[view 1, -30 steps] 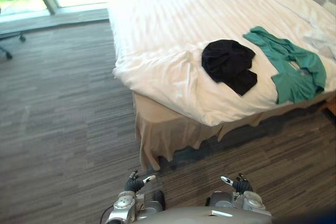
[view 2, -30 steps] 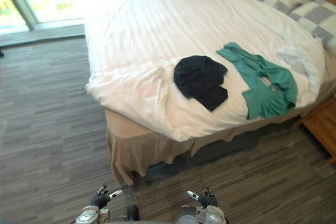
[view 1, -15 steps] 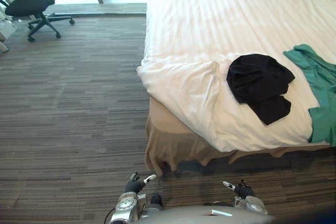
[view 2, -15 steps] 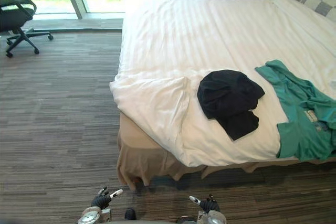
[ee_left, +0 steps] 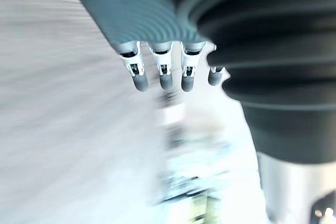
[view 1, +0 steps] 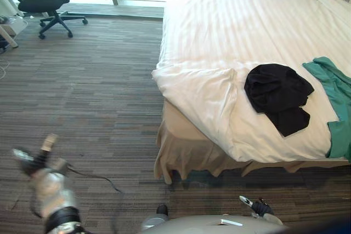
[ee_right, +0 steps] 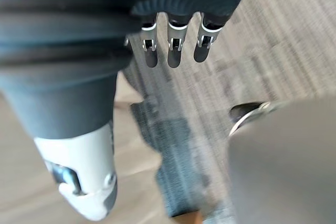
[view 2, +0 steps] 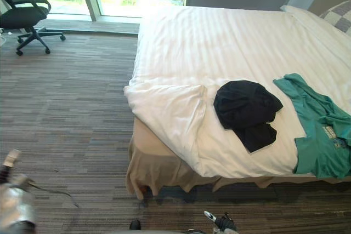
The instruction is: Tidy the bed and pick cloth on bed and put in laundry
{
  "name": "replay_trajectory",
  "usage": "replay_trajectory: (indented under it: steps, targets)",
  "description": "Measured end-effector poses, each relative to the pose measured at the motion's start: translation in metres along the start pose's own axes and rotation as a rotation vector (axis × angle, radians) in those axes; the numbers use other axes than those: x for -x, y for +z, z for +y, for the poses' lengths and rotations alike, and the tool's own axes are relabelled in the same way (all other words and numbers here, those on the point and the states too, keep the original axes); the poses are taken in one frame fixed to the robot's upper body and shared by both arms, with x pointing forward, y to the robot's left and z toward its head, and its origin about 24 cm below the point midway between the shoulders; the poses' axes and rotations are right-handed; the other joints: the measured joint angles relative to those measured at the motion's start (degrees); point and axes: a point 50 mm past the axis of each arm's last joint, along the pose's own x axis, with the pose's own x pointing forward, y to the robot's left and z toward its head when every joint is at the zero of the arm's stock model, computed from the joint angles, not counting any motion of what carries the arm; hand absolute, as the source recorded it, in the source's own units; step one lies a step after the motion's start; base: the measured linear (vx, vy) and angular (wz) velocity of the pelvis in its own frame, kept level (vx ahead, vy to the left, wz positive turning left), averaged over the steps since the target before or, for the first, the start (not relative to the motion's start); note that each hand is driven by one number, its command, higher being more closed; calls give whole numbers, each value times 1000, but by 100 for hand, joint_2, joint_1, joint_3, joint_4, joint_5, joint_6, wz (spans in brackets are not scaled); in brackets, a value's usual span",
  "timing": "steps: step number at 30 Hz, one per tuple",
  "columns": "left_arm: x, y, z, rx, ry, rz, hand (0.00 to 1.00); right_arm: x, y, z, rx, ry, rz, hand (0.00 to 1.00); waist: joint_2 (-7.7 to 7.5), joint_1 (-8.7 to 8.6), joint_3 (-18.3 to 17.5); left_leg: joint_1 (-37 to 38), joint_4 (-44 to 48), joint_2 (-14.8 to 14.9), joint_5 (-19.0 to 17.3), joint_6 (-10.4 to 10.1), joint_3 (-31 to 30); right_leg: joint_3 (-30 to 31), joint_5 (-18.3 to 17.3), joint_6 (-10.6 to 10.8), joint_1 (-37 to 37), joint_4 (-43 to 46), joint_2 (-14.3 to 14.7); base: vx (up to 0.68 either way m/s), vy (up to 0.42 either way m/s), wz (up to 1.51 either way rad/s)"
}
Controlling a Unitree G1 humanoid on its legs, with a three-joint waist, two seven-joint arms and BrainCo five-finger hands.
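On the bed (view 1: 236,26), black cloth (view 1: 277,89) beside green cloth (view 2: 318,119). Short of the bed, left hand (view 1: 35,160) and right hand (view 1: 258,207), fingers (ee_right: 173,56) loose, empty.

green cloth (view 1: 339,94): cut by edge | left hand (view 1: 34,161): blurred

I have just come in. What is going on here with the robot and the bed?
A humanoid robot stands on the carpet at the corner of the bed, holding nothing. Its left hand is out to the side above the carpet, open; its right hand is low by its body, also open. A black cloth and a green shirt lie on the bed, not yet picked up, and the near corner of the cover is rumpled.
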Motion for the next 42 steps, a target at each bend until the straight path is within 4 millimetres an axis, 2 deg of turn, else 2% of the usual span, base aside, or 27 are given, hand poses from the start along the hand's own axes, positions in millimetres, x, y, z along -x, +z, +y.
replay_trajectory:
  steps: [1,2,3,4,5,6,7,8,9,10,12,13,15,16,18,21,23,26,34,42]
  targets:
    - [-5,13,-12,59,3,-44,0,1,-5,-4,0,-8,12,0,28,38,-4,-8,15,6,-15,-32,-22,4,-5,11,23,-32,-2,-154,-17,20]
    - [-22,52,-50,128,-34,-152,0,2,-8,-6,2,-5,21,0,80,42,-31,-34,-11,-20,-3,-24,-67,-25,-66,1,15,-15,-2,-126,-14,19]
    - [-31,66,-67,82,-72,-179,0,2,-8,-7,3,0,22,0,96,27,-46,-54,-13,-4,14,-26,-62,-15,-82,-2,-6,6,11,-162,-23,7]
    - [-43,95,-94,-122,-193,-267,0,2,-6,-8,16,5,22,0,162,-23,-119,-167,-15,32,43,-19,-17,32,-128,-6,-104,125,32,-122,-22,-11]
    - [-42,108,-104,-193,-255,-329,0,1,-2,-8,17,10,8,0,182,-72,-119,-171,-17,46,44,-18,62,53,-146,-27,-145,166,32,-112,-16,-30]
    - [-24,130,-122,-223,-359,-484,0,1,3,-12,21,7,-20,0,169,-152,-163,-201,-15,64,57,-5,212,166,-132,-49,-285,216,26,-39,10,-41]
    - [4,143,-136,-225,-441,-629,0,1,4,-15,30,0,-31,0,344,-153,-255,-367,-4,48,66,-6,239,268,-131,-48,-511,323,15,7,23,-37]
    - [19,146,-144,-221,-480,-685,0,1,6,-15,34,-1,-34,0,311,-161,-236,-403,22,35,122,-2,233,290,-122,-37,-571,360,5,55,28,-13]
    - [46,147,-156,-194,-529,-767,0,1,6,-14,35,-8,-34,0,389,-220,-139,-560,131,14,177,27,232,303,-70,34,-723,457,-23,58,22,6]
    - [67,138,-169,-199,-576,-795,0,0,9,-14,26,-17,-43,0,408,-293,15,-720,322,4,167,20,247,305,-67,35,-884,605,-53,30,18,7]
    - [85,127,-184,-263,-635,-817,0,-1,16,-10,22,-17,-65,0,371,-317,190,-995,565,44,121,-14,302,337,-89,-4,-1160,812,-48,-27,-7,-8]
    - [97,124,-195,-307,-682,-848,0,-2,28,-1,17,-1,-103,0,320,-318,339,-1218,791,133,29,-30,442,431,-111,-40,-1424,1021,-21,-90,-30,-33]
    - [115,132,-216,-322,-742,-929,0,-1,45,14,22,35,-182,0,215,-299,471,-1679,1212,271,-140,-39,682,607,-159,-117,-1943,1383,45,-84,-39,-45]
    - [125,144,-227,-302,-760,-987,0,0,56,18,24,48,-230,0,185,-280,552,-1892,1460,336,-252,-37,813,700,-178,-140,-2186,1563,71,-87,-42,-42]
    - [136,159,-237,-279,-767,-1060,0,1,66,26,17,68,-268,0,210,-298,570,-2177,1752,438,-402,-11,949,783,-195,-156,-2461,1688,85,-85,-29,-40]
    - [162,197,-255,-221,-769,-1238,0,6,79,39,32,111,-333,0,310,-316,745,-2476,2256,707,-763,28,1500,947,-206,-145,-2710,1810,133,-78,13,-43]
    - [174,216,-263,-206,-768,-1314,0,8,85,43,18,120,-361,0,293,-327,784,-2640,2461,772,-841,63,1640,1044,-208,-134,-2894,1908,135,-12,43,-23]
    - [185,228,-277,-233,-804,-1360,0,11,89,48,-1,128,-386,0,267,-318,863,-2783,2703,827,-884,63,1680,1066,-203,-126,-3007,1992,135,47,52,-7]
    - [173,252,-306,-460,-757,-1381,0,18,105,57,-78,154,-456,0,246,-311,1180,-3037,2821,845,-884,64,1835,1098,-180,-102,-3310,2068,111,7,1,-2]
    - [172,282,-324,-556,-734,-1384,0,23,119,63,-143,183,-503,0,233,-298,1438,-3361,2813,886,-863,95,1925,1225,53,-49,-3645,1896,166,-4,3,-9]
